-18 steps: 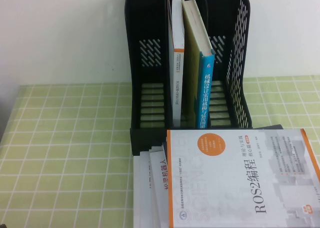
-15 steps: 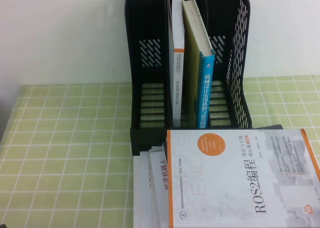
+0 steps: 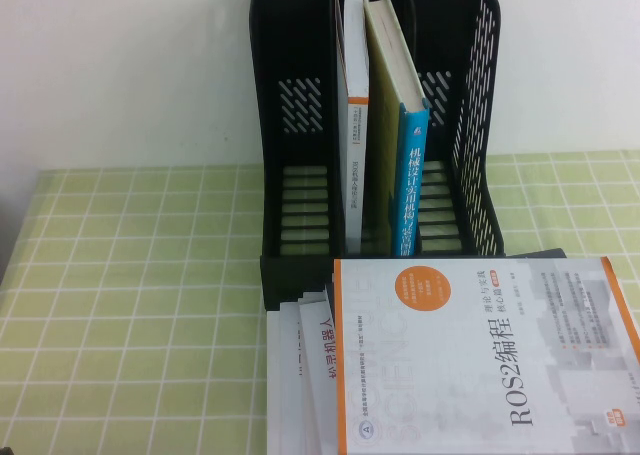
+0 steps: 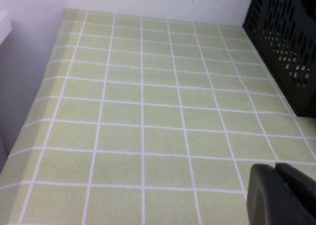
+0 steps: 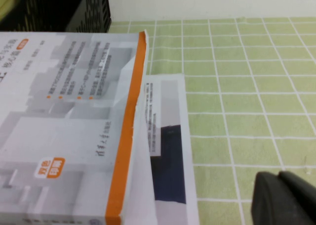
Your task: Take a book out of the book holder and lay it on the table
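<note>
The book (image 3: pixel 412 180) stands upright in the middle compartment of the book holder (image 3: pixel 300 125), well apart from both grippers. The right gripper (image 5: pixel 284 198), fingers closed and empty, hovers over the table (image 5: pixel 237 86) beside the white ROS2 book (image 5: pixel 64 121). The left gripper (image 4: pixel 281 193), its fingers also closed, hangs over green cloth near a white wall (image 4: pixel 148 0).

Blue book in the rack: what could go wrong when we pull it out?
1. The blue book leans against the thin white book in the rack's middle slot; pulling may drag that along.
2. The ROS2 book pile fills the table in front, leaving little room there.
3. Right gripper is shut beside that pile; left gripper hangs over bare cloth.
</note>
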You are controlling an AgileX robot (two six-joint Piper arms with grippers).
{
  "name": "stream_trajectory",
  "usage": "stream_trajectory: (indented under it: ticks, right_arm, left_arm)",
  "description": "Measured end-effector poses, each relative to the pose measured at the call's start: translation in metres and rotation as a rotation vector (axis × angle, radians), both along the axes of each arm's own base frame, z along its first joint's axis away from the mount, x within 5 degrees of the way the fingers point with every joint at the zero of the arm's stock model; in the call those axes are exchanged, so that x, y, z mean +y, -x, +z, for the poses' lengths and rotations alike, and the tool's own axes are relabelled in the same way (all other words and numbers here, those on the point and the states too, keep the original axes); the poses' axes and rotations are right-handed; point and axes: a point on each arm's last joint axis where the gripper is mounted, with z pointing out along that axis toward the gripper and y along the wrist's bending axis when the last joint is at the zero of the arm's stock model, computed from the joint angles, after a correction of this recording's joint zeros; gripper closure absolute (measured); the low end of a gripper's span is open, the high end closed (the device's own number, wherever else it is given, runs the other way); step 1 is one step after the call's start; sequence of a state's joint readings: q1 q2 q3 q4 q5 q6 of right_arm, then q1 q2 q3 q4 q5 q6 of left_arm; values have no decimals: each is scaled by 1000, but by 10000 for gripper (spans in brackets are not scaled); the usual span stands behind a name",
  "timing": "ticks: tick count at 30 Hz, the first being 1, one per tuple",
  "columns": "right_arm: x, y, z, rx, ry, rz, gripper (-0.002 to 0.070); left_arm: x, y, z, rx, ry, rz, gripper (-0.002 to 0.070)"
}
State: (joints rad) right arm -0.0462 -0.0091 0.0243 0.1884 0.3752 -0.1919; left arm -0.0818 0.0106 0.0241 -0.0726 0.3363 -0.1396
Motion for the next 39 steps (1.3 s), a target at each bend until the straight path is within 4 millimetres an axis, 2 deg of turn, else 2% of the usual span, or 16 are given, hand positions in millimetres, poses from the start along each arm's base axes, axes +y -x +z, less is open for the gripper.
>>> stream_trajectory:
  ticks: [18, 24, 27, 31, 36, 39]
  right_arm:
    - [0, 0, 0, -2, 0, 0, 678]
    - [-2, -3, 7, -88, 4, -19, 678]
    - [-4, -5, 17, -205, -4, -45, 678]
    - [-7, -6, 32, -373, -60, -87, 678]
    - [-13, -3, 51, -586, -129, -153, 678]
    - [-17, 1, 63, -727, -139, -192, 678]
  left_arm:
    - [0, 0, 0, 0, 0, 0, 678]
    - [0, -1, 3, -33, -22, -6, 678]
    - [1, -4, 12, -151, -13, 5, 678]
    - [2, -5, 36, -424, 12, 29, 678]
    - [6, 5, 69, -796, 58, 67, 678]
    - [10, 13, 82, -962, 136, 100, 678]
